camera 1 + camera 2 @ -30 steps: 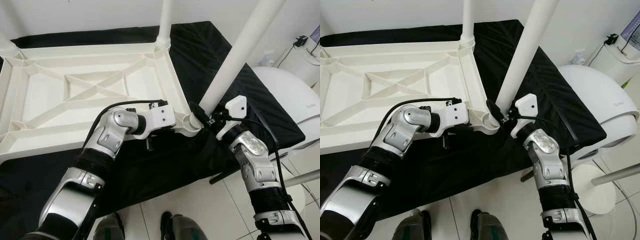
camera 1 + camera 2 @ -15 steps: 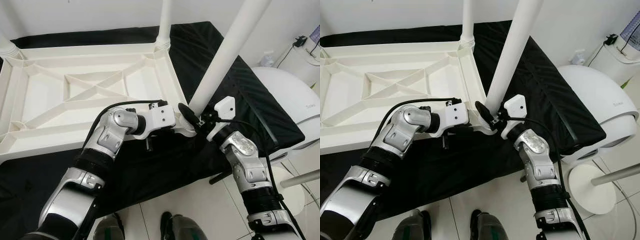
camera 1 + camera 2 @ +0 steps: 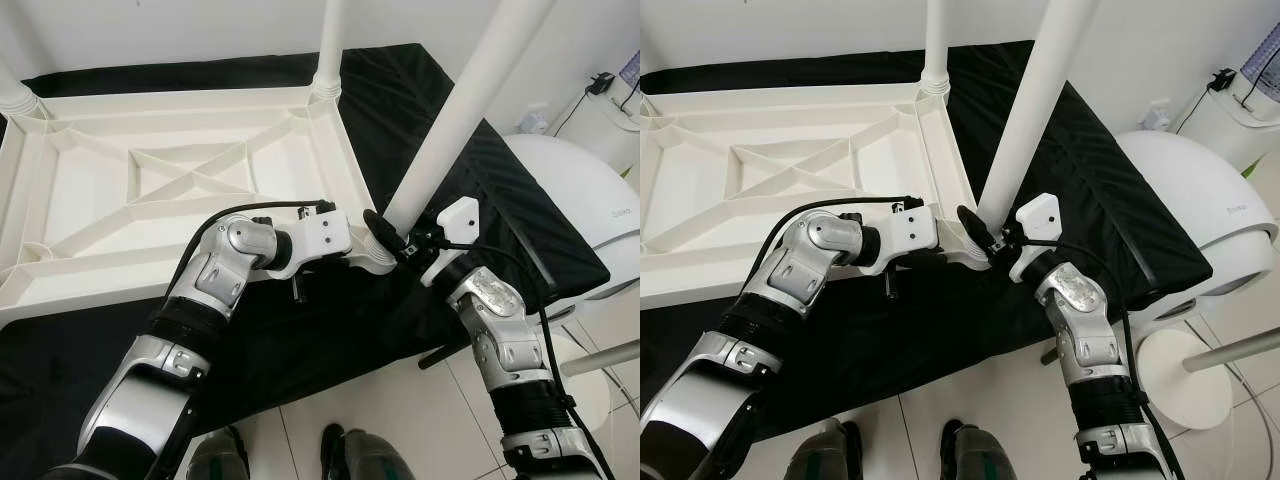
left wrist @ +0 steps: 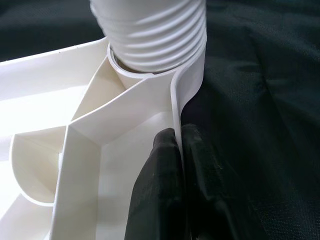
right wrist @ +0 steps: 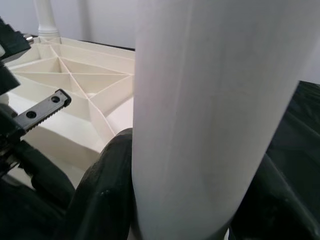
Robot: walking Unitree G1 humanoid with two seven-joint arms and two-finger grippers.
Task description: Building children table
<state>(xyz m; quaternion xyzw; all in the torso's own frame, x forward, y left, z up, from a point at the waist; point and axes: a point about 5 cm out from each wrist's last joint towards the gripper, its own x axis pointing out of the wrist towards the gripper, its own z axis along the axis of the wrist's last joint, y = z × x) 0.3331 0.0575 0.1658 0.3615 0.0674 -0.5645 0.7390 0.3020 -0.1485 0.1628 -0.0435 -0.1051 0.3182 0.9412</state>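
Observation:
A white table top [image 3: 150, 180] lies upside down on a black cloth, its ribbed underside facing up. White legs stand in its far right corner [image 3: 328, 40] and far left corner [image 3: 14, 98]. My left gripper [image 3: 362, 262] is shut on the table top's rim [image 4: 176, 100] beside the near right corner. In the left wrist view the black fingers [image 4: 160, 190] pinch that thin wall. A third white leg [image 3: 460, 110] leans to the right, and its threaded end [image 4: 150, 35] sits in the corner socket. My right gripper [image 3: 397, 237] is shut around this leg [image 5: 200, 110] just above the socket.
The black cloth [image 3: 440, 110] ends close to my feet, with white floor tiles [image 3: 400, 420] below. A white rounded appliance [image 3: 590, 200] stands at the right, with a round white stand base [image 3: 1180, 380] and a metal bar [image 3: 1240, 348] near it.
My right gripper has carried the leaning leg leftward toward the corner socket, then back slightly to the right. The left arm and the table top have stayed still.

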